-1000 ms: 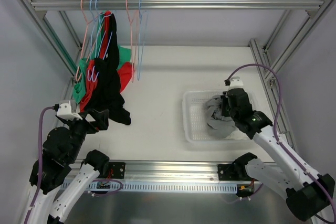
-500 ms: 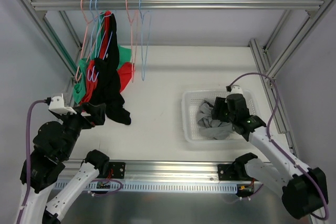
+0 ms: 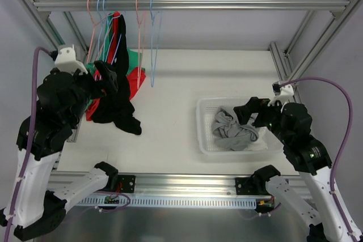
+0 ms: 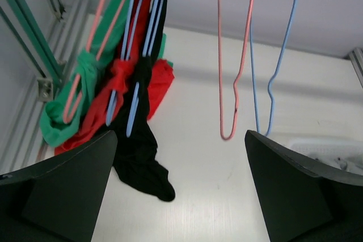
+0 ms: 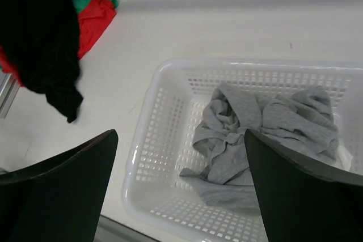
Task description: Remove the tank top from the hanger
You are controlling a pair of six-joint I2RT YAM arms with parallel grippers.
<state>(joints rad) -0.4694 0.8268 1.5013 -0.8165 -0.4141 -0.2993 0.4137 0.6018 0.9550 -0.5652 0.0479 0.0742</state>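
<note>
Since a second ago, lifted the left gripper (image 3: 106, 80) higher in front of the hanging black fabric garment (image 3: 116, 103), and drew the right gripper (image 3: 250, 111) back out of the white perforated plastic basket (image 3: 205, 134) toward the right edge. Left the crumpled grey fabric tank top (image 3: 231, 131) lying loose in that basket, by the right edge, off any hanger and touched by neither gripper. Shows the right fingers spread apart with nothing between them (same in the right wrist view, with the grey top below the gap). Shows the left fingers wide apart too, gripping nothing, well short of the black garment, not touching it. Finds the black garment bunched with a red fabric garment (image 4: 161, 80) and a green fabric garment (image 4: 85, 77) on thin wire hangers (image 4: 132, 111) under the aluminium rail (image 3: 227, 4) over the far left corner, tails reaching the bench top. Finds a bare pink wire hanger (image 4: 220, 55) and a bare blue wire hanger (image 4: 253, 55) just right of the bunch on the same rail.
</note>
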